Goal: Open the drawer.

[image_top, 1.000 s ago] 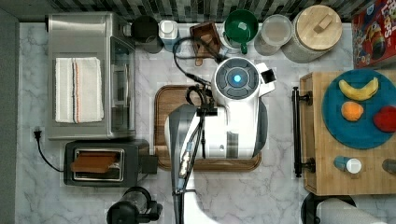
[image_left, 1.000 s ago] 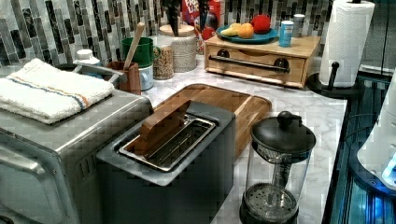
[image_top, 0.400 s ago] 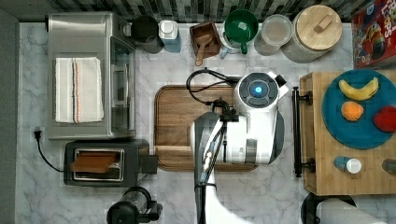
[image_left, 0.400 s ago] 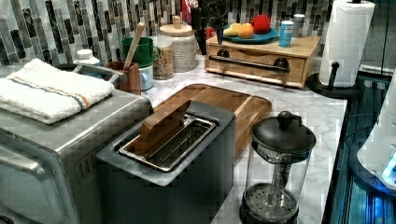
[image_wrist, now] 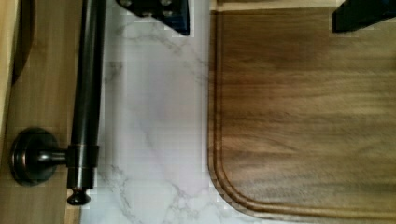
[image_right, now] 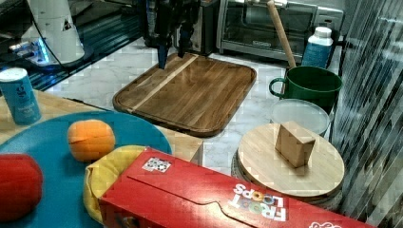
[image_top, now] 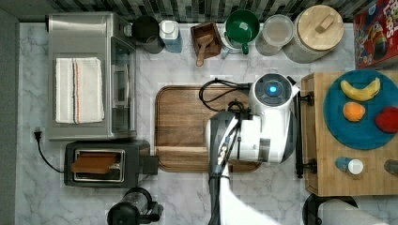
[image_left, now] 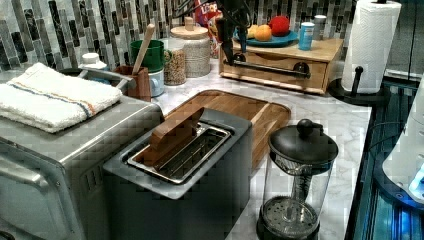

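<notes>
The drawer (image_left: 274, 64) is the light wood front of a boxy stand (image_top: 324, 173) at the top view's right. Its long black bar handle (image_top: 299, 136) (image_left: 272, 69) (image_wrist: 88, 84) runs along the front. My gripper (image_wrist: 264, 16) (image_right: 172, 53) (image_left: 234, 46) hangs open just in front of the handle, near one end of it. One finger (image_wrist: 175, 16) is over the marble right beside the bar, not touching it. The other finger (image_wrist: 362, 14) is over the dark brown tray (image_top: 187, 126). Nothing is between the fingers. From above, the arm's white wrist (image_top: 272, 91) covers the fingers.
On the stand sit a blue plate (image_top: 359, 136) with fruit and a small blue can (image_top: 349, 165). A paper towel roll (image_left: 370, 45), jars (image_top: 319, 33), a green mug (image_top: 241, 26) and a cereal box (image_top: 375, 33) crowd the stand. Toaster oven (image_top: 89, 75), toaster (image_top: 105, 164) and French press (image_left: 297, 180) stand farther off.
The arm has moved toward the top view's right, from over the tray's middle to the gap beside the drawer handle. The drawer has not moved.
</notes>
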Robot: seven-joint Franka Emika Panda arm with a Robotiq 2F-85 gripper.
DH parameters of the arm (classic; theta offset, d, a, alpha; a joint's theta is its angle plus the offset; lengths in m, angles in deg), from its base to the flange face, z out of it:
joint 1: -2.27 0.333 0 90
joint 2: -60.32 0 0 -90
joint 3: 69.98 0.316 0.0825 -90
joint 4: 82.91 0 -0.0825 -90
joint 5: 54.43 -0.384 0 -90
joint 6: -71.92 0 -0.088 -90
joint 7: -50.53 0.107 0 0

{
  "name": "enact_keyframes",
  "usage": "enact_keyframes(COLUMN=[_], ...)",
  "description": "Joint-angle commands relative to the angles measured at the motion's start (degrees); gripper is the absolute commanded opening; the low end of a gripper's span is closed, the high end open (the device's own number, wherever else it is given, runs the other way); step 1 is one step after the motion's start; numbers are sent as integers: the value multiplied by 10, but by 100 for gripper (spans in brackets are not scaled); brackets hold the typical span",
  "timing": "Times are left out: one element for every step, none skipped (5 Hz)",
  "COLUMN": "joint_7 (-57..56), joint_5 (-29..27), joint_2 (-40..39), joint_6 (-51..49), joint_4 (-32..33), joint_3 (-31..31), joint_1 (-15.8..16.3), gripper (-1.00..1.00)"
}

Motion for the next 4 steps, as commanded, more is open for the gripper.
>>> enact_keyframes(joint_7=[-144, -168, -146, -123], joint_5=[0, -9, -6, -8], joint_2=[-10, -13, -11, -16], joint_6=[18, 39, 71, 87], joint_4=[-88, -83, -56, -50], joint_3=[-38, -54, -52, -53], joint_1=[-65, -67, -68, -63], gripper=[100, 100, 100, 100])
